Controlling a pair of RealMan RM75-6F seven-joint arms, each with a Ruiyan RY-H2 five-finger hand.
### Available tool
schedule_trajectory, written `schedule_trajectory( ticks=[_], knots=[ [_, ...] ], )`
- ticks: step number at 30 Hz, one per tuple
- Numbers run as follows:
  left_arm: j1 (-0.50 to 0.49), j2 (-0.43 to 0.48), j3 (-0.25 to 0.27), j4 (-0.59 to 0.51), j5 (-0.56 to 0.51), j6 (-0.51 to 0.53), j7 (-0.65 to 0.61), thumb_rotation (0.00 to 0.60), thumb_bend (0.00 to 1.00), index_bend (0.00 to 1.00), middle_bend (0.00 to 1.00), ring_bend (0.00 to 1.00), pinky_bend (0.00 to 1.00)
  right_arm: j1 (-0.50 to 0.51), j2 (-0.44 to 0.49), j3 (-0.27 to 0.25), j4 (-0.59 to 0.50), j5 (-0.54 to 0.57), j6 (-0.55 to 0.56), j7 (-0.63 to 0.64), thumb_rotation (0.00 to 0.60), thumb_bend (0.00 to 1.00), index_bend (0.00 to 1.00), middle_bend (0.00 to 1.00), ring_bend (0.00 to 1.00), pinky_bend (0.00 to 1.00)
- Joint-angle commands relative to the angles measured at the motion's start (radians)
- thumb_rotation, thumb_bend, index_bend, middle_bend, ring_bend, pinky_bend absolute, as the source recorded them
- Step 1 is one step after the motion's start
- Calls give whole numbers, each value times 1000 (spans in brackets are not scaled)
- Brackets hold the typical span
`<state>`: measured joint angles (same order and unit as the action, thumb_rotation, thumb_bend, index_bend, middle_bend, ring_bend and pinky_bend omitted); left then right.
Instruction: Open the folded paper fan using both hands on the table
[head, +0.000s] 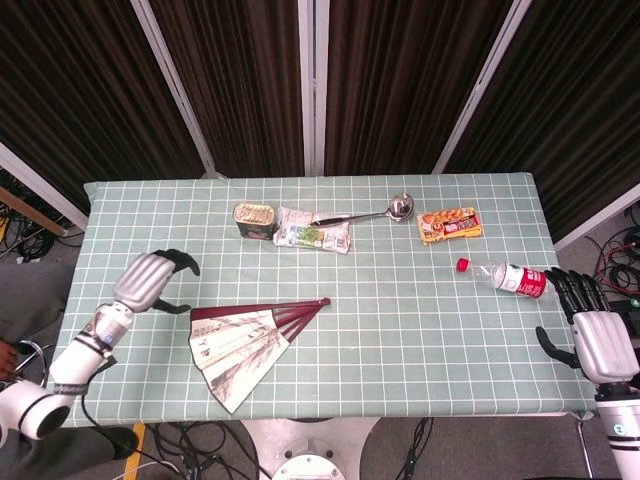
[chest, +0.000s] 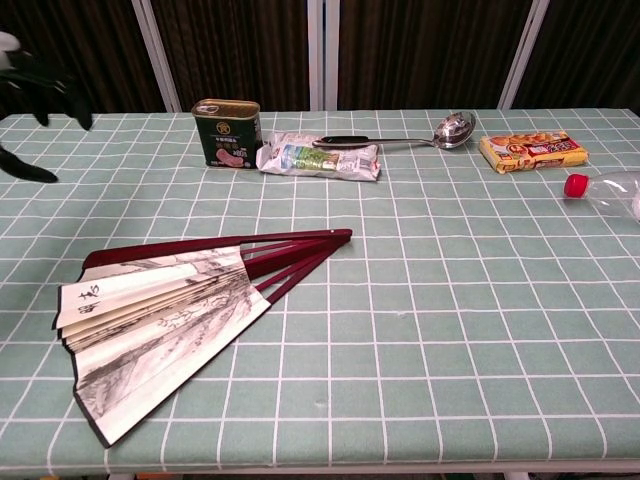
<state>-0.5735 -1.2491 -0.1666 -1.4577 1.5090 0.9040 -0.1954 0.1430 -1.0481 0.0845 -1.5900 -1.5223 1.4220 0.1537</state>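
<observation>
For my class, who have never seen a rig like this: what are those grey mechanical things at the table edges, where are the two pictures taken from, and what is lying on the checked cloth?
They are a robot's two mechanical hands, steered by a person. One picture looks down from the robot's head, the other looks across from its chest. The left hand hovers over the table beside the paper fan, fingers apart, holding nothing. The right hand waits at the table's edge, also holding nothing. The fan lies partly spread. Further back lie a green tin, a crumpled packet, a metal ladle, an orange box and a plastic bottle on its side.
</observation>
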Motion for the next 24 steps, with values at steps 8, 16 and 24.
schedule_trajectory(
  ticks=[8, 16, 24],
  knots=[
    [-256, -219, -24, 161, -216, -348, 66, 600, 129, 338, 353, 299, 392, -12, 19, -3, -16, 11, 12, -5, 600, 289, 5, 57, 0, 0],
    [-294, -288, -5, 225, -281, -377, 113, 600, 165, 337, 351, 299, 403, -18, 17, -7, -12, 24, 8, -5, 600, 289, 5, 57, 0, 0],
    [-302, -325, 9, 234, -319, -356, 144, 600, 259, 365, 382, 366, 475, -13, 9, -5, 1, 33, -4, 3, 600, 289, 5, 57, 0, 0]
  ],
)
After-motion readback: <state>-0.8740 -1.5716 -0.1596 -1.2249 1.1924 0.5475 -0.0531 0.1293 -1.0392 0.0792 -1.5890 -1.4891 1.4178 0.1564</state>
